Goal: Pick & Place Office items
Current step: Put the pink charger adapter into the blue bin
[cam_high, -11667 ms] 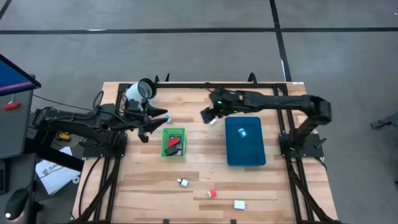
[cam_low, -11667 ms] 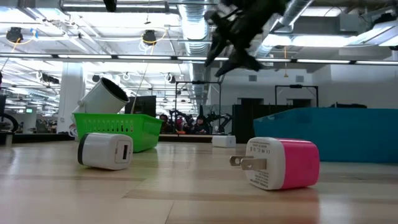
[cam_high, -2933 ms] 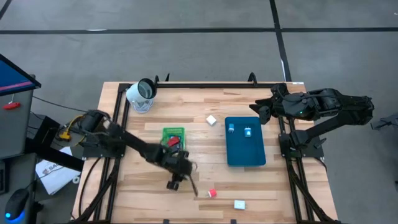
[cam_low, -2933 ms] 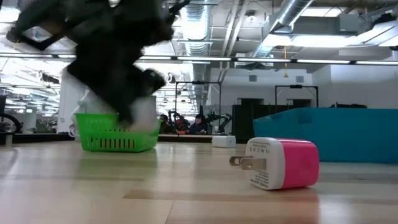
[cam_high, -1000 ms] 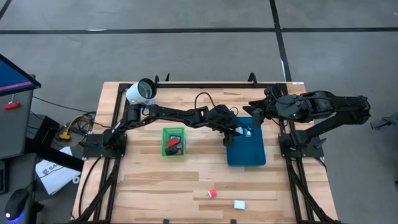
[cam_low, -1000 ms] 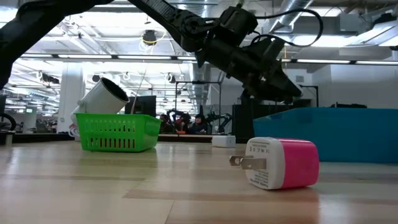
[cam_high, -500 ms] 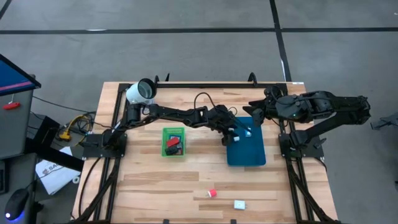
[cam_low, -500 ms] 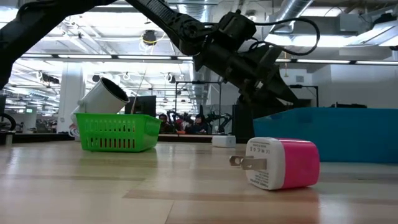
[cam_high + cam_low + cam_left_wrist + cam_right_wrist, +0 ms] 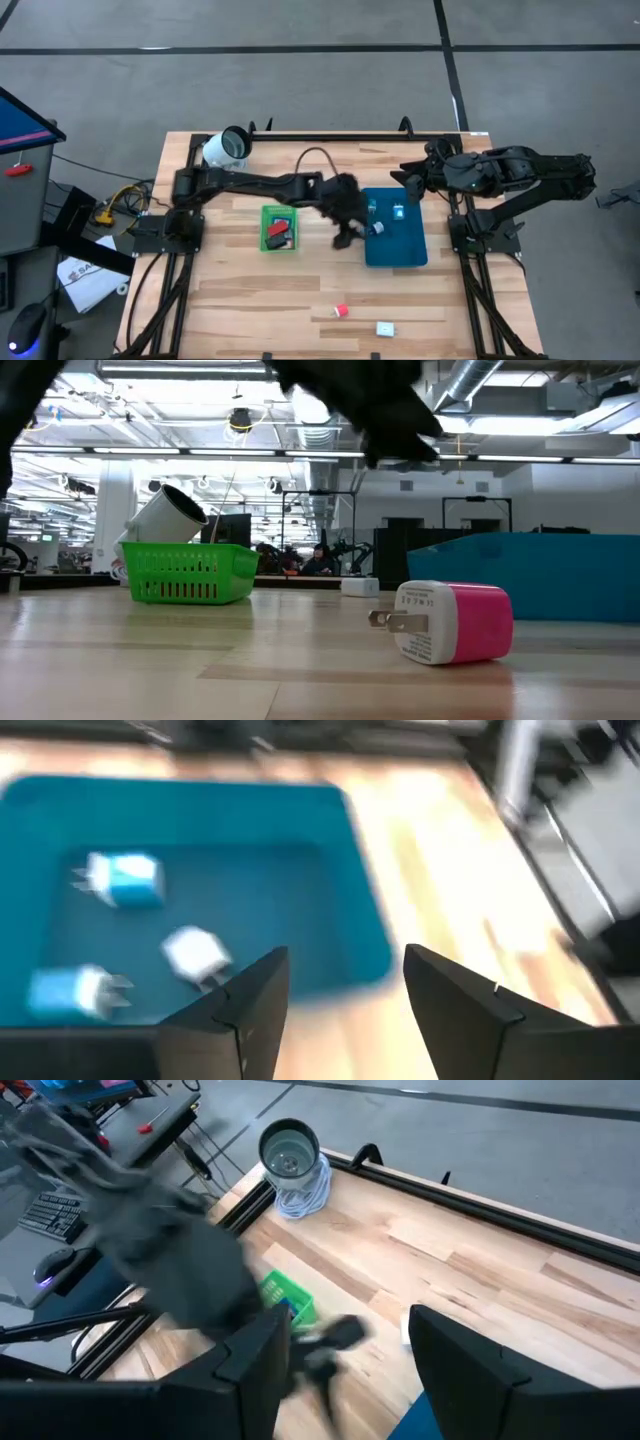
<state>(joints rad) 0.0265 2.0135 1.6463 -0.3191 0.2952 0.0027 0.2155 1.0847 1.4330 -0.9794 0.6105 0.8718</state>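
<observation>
chargers: three small ones, two blue [image 9: 122,880] and one white [image 9: 196,952], lie in the blue tray [image 9: 300,870]; left gripper [image 9: 340,995] fingers parted, empty; right gripper [image 9: 340,1350] fingers apart, holding nothing.

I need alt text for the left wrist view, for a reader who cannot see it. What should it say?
Seen past the left gripper, whose two dark fingers stand apart and empty, a blue tray on the wooden table holds three small chargers: two blue ones and a white one. The picture is blurred.
</observation>
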